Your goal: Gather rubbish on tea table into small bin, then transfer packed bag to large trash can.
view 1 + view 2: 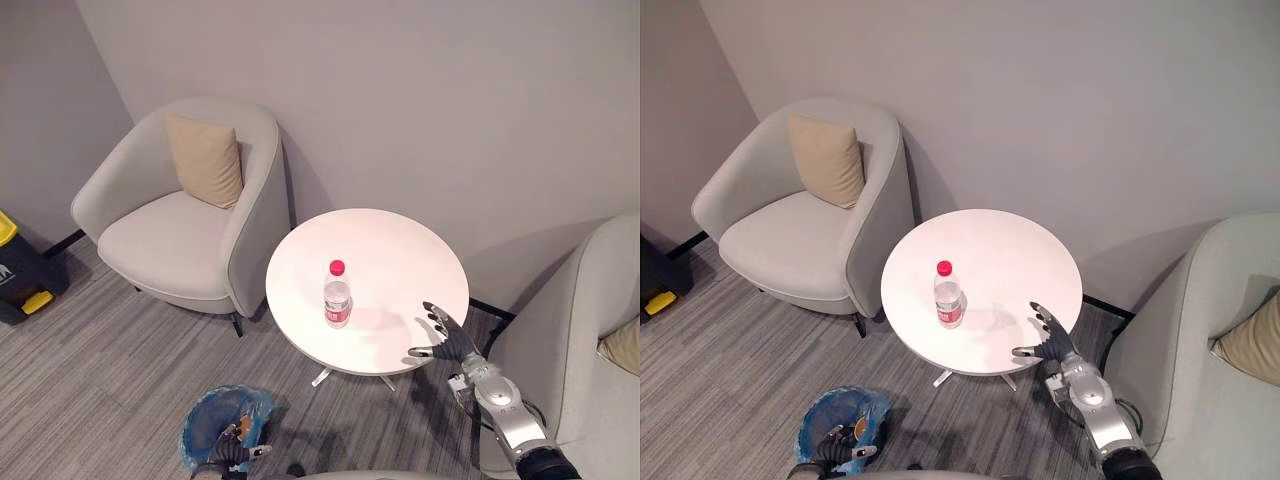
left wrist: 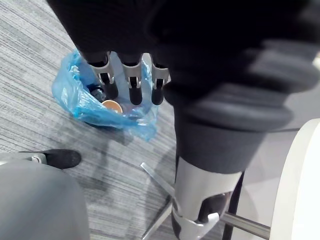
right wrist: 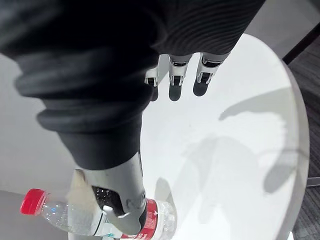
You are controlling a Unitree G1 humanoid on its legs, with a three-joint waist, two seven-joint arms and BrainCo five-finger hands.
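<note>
**Over the bin and at the table's edge: both hands loose**

At the far left edge of the frame we are seeing a black and yellow trash can (image 1: 20,270) on the floor. Right of it, in the upper left, a pale armchair (image 1: 170,245) is carrying a tan cushion (image 1: 207,160). Along the bottom edge, left of centre, we are holding our left hand (image 1: 235,453) over the small bin (image 1: 198,425), which is lined with a blue bag (image 2: 70,95). Its fingers (image 2: 131,85) are hanging straight and released, grasping nothing, and some rubbish (image 2: 112,106) is lying inside the bag. At the centre the round white tea table (image 1: 390,240) is bearing an upright clear bottle (image 1: 337,294) with a red cap. Lower right of the bottle, we are reaching our right hand (image 1: 449,343) over the table's near edge. Its fingers (image 3: 176,75) are spread and released, near the bottle but apart from it. At the right edge a second armchair (image 1: 585,330) is standing.
</note>
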